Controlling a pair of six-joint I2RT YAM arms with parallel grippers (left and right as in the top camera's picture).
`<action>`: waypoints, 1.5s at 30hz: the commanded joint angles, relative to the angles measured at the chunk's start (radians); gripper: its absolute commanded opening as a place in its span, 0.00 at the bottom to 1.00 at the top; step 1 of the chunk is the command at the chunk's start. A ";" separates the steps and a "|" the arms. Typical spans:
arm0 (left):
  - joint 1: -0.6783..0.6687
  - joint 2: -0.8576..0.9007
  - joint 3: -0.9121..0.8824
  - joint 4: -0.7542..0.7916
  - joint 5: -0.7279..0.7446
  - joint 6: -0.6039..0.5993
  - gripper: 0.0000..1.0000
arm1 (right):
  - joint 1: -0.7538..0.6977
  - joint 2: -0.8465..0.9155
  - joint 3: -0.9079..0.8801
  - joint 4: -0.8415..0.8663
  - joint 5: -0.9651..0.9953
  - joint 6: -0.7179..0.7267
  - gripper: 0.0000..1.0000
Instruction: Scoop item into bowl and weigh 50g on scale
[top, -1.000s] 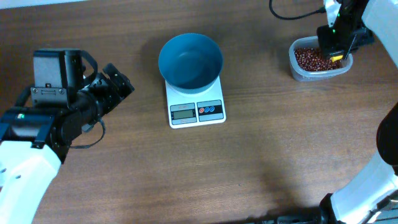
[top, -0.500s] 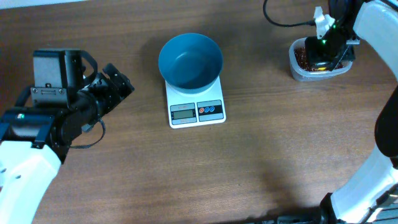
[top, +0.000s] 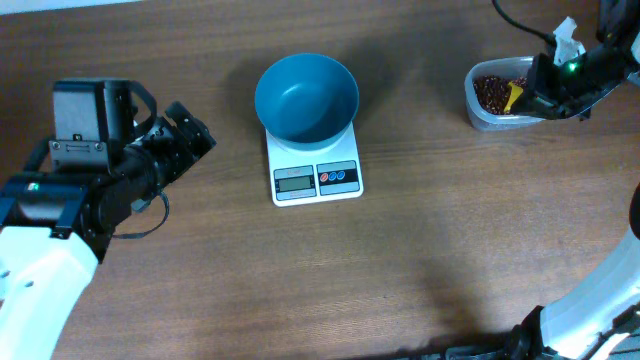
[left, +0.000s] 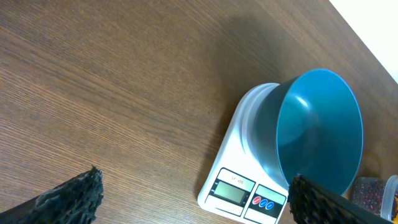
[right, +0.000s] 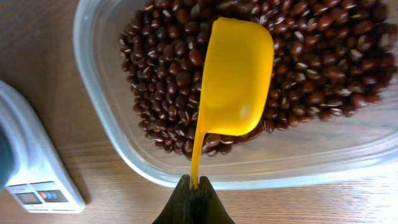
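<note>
The teal bowl (top: 306, 97) stands on the white scale (top: 316, 172) at mid table; in the left wrist view the bowl (left: 320, 134) shows no beans inside, and the scale (left: 239, 186) sits under it. The beans (right: 311, 56) fill a clear tub (top: 478, 112) at the far right. My right gripper (right: 194, 182) is shut on the thin handle of a yellow scoop (right: 239, 74), whose cup lies over the beans with none on its visible face. From above, the scoop (top: 513, 97) pokes into the tub. My left gripper (top: 192, 132) is open, left of the scale.
The tub's clear rim (right: 124, 143) lies between my right gripper and the beans. A corner of the scale (right: 31, 168) shows at the left of the right wrist view. A black cable (top: 520, 25) runs along the back right edge.
My right arm has come down a little at the tub, tilting the wrist. The yellow scoop now points left into the beans. The left arm has not moved.
</note>
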 joint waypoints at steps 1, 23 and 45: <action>0.005 -0.010 0.010 0.002 -0.018 0.016 0.99 | 0.006 0.018 -0.016 -0.021 -0.077 0.064 0.04; 0.005 -0.010 0.010 0.003 -0.018 0.016 0.99 | -0.119 0.089 -0.016 -0.058 -0.324 0.034 0.04; -0.356 -0.008 0.010 -0.014 0.048 0.192 0.00 | -0.119 0.102 -0.016 -0.014 -0.309 0.034 0.04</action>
